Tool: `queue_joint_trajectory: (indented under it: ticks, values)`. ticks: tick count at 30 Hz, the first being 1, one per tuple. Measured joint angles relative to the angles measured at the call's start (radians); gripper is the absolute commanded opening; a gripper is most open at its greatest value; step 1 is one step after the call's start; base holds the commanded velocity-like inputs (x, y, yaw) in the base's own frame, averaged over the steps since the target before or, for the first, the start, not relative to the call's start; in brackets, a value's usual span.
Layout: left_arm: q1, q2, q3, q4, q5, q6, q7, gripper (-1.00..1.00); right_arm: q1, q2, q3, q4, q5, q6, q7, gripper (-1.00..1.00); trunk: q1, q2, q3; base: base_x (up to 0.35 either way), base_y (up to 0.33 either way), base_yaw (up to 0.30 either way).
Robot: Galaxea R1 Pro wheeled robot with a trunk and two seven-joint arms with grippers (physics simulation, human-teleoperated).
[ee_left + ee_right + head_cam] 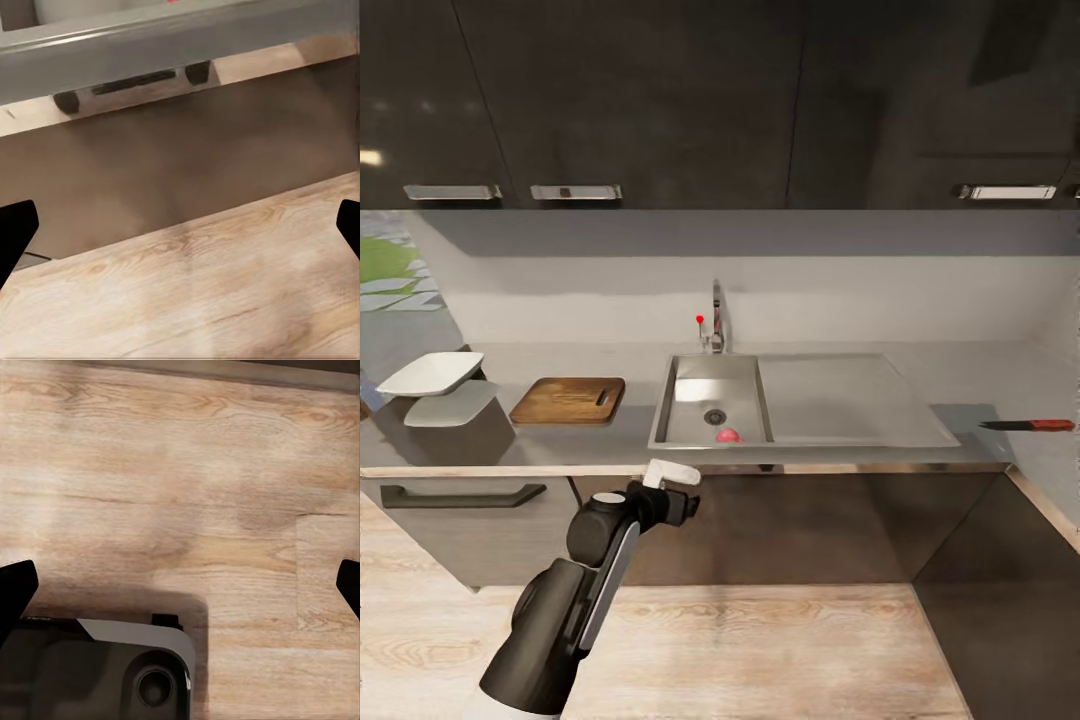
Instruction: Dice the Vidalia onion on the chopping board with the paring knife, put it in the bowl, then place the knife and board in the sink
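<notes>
Left hand [672,472]: open, empty, raised just below the surface's front edge, ready to reach in.
Right hand [180,577]: open, over floor.
Onion [728,435]: in sink [690,385], near front wall.
Knife [1028,425]: right end of surface.

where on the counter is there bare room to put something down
Free: the countertop between the sink's drainboard and the paring knife, and the narrow gap between the chopping board and the sink basin. The drainboard itself is bare. Crowded: the far left, where the bowl sits close beside the board.
</notes>
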Motion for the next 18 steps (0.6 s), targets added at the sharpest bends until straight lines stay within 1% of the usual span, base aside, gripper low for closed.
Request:
queue_joint_trajectory:
  ticks: [4, 8, 11, 13, 16, 18]
  values:
    - [0.000, 0.000, -0.003, 0.001, 0.000, 0.000, -0.001, 1.00, 0.000, 0.000, 0.000, 0.000, 0.000, 0.000, 0.000, 1.00, 0.000, 0.000, 0.000, -0.300, 0.000, 0.000]
    - [0.000, 0.000, -0.003, 0.001, 0.001, -0.001, -0.001, 1.00, 0.000, 0.000, 0.000, 0.000, 0.000, 0.000, 0.000, 1.00, 0.000, 0.000, 0.000, -0.141, 0.000, 0.000]
    - [-0.001, -0.002, -0.003, 0.001, 0.001, -0.002, -0.002, 1.00, 0.000, 0.000, 0.000, 0.000, 0.000, 0.000, 0.000, 1.00, -0.001, 0.000, 0.000, 0.018, -0.042, 0.000]
    - [-0.003, -0.007, -0.002, 0.000, 0.002, -0.003, -0.002, 1.00, 0.000, 0.000, 0.000, 0.000, 0.000, 0.000, 0.000, 1.00, -0.001, 0.000, 0.000, 0.126, -0.111, 0.000]
    - [-0.033, -0.024, -0.002, 0.000, 0.002, -0.003, -0.002, 1.00, 0.000, 0.000, 0.000, 0.000, 0.000, 0.000, -0.001, 1.00, -0.001, 0.000, 0.000, 0.136, -0.119, 0.000]
    - [-0.055, -0.030, -0.002, 0.000, 0.001, -0.002, -0.002, 1.00, 0.000, 0.000, 0.000, 0.000, 0.001, 0.000, -0.001, 1.00, -0.001, 0.000, 0.000, 0.065, -0.057, 0.000]
